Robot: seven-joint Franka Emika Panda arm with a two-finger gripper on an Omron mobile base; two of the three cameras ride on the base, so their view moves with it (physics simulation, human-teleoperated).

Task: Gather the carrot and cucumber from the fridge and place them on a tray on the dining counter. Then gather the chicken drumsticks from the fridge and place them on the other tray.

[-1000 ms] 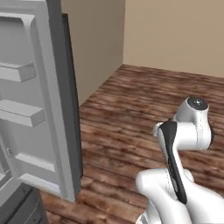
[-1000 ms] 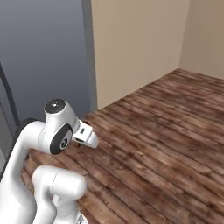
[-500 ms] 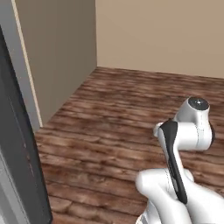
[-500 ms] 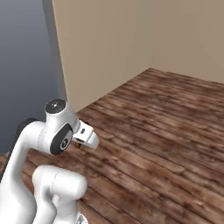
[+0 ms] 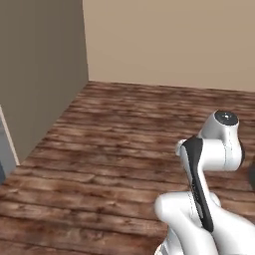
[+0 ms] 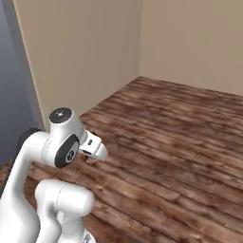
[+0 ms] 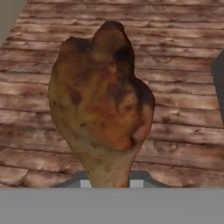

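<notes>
The gripper (image 7: 109, 183) is clamped on the narrow bone end of a browned, roasted chicken drumstick (image 7: 101, 105), carried above the dark wooden plank floor (image 5: 109, 149); beige walls (image 6: 85, 52) edge the floor, meeting at a corner. The planks ahead lie bare and wide.

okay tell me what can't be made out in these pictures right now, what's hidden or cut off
- Gripper fingertips, hand view: partly hidden behind the chicken drumstick they hold.
- Drumstick's bone end, hand view: cut off at the bottom of the picture.
- Drumstick, right base view: mostly hidden, with only a small brown bit showing at the gripper.
- Grey panel, left base view: cut off by the left edge; what it belongs to is unclear.
</notes>
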